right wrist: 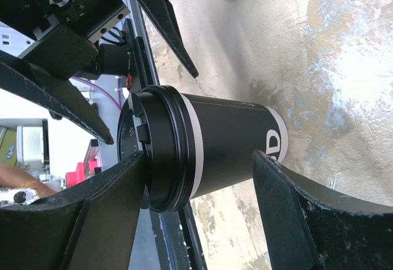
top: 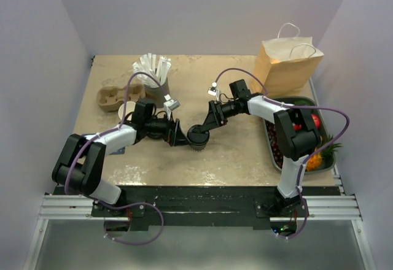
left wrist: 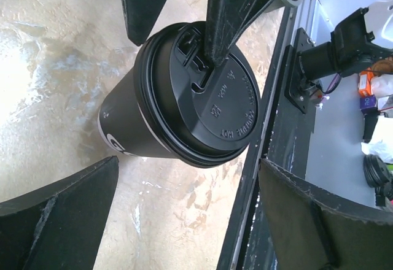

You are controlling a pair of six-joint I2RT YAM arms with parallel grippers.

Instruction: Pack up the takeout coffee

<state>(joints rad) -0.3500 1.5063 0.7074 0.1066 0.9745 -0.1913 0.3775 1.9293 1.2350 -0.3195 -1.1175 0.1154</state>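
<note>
On the beige desk point(top: 239, 153), the coffee point(top: 198, 137) stands upright between my hands. My left hand point(top: 180, 136) gapes beside it. My right hand point(top: 206, 124) is spread wide, one finger on the lid point(left wrist: 230, 107).

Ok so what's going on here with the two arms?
The takeout coffee stands lidded and upright on the table, both grippers at it. The right gripper is open with one finger over the lid; the left gripper is open, just short of the coffee. It isn't lifted yet; the paper bag stands back right.
</note>
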